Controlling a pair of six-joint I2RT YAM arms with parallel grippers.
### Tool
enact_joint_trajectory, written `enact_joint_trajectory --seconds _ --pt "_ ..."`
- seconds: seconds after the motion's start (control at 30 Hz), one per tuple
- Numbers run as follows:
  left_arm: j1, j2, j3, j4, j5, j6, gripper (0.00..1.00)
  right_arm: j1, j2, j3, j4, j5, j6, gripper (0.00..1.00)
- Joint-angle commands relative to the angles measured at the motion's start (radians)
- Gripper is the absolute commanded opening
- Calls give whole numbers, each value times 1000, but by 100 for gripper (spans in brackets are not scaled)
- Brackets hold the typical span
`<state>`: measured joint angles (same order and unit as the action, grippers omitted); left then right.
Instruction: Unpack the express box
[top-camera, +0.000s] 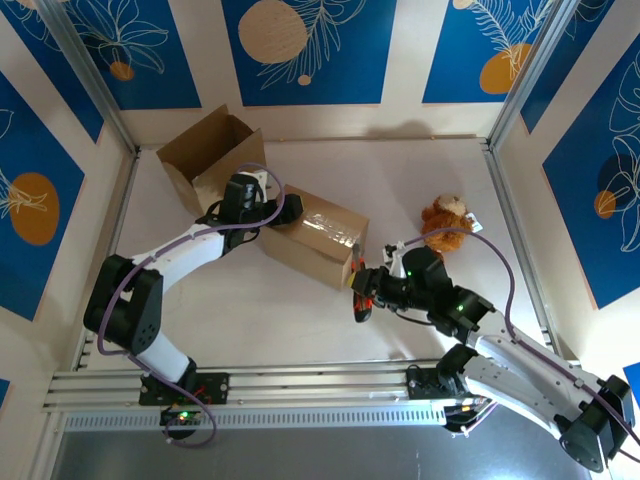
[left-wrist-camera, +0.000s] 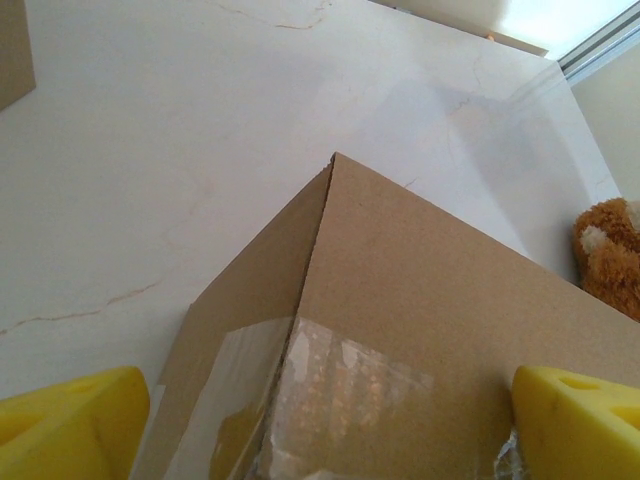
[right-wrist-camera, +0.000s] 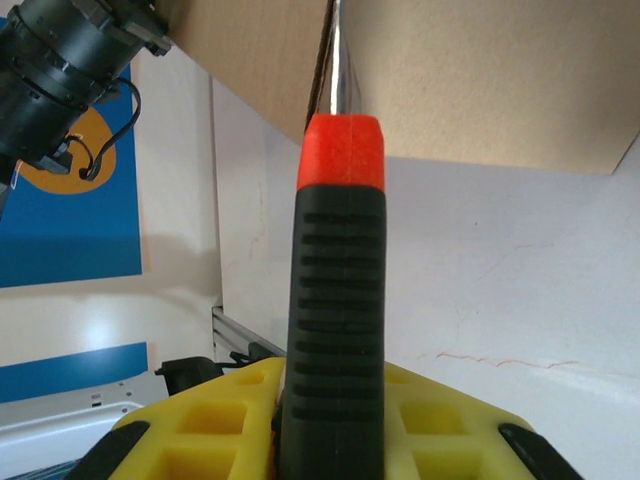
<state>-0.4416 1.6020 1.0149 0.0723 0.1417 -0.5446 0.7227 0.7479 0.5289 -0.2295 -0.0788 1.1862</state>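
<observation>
sealed brown cardboard box with clear tape (top-camera: 318, 238) lies near the middle of the white marbled table (top-camera: 400, 170), skewed to its edges. left claw (top-camera: 287, 207) stands wide open, yellow fingers (left-wrist-camera: 70, 420) straddling the box's far-left end and gripping nothing. right claw (top-camera: 372, 290) is closed on a black ribbed-handled tool with orange collar (right-wrist-camera: 336, 300). the tool's metal blade lies against a corner edge at the box's near-right end. brown plush toy (top-camera: 445, 215) sits toward the right edge, apart from the box.

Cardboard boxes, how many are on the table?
2. One open box stands at the back left; one taped box lies in the middle. I can't see inside the open one.
</observation>
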Motion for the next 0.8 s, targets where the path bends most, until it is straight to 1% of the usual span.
enact_joint_trajectory --seconds 0.0,0.23,0.3,0.37,0.43,0.53,0.63,0.7,0.77 --pt "-5 101 -67 -185 -65 2 92 50 -27 -4 -56 -87 22 0" --pt "-5 102 -65 -184 -62 2 92 61 -66 13 -111 -55 21 0" --pt "-5 99 -60 -187 -59 3 92 54 -82 47 -184 -10 -2 0" --pt "-6 85 -39 -209 -46 13 93 26 -104 96 -287 49 -43 0" --pt "-8 50 7 -259 -40 34 94 -37 -125 173 -420 104 -97 0" --pt "-8 -12 134 -394 -53 97 97 -171 -122 252 -573 121 -187 0" --pt "-8 -35 309 -556 -83 176 97 -265 -75 274 -636 125 -255 0" --pt "-8 -24 426 -635 -112 225 96 -266 -27 271 -646 169 -266 0" --pt "-6 26 553 -702 -134 270 91 -234 30 262 -631 222 -252 0"
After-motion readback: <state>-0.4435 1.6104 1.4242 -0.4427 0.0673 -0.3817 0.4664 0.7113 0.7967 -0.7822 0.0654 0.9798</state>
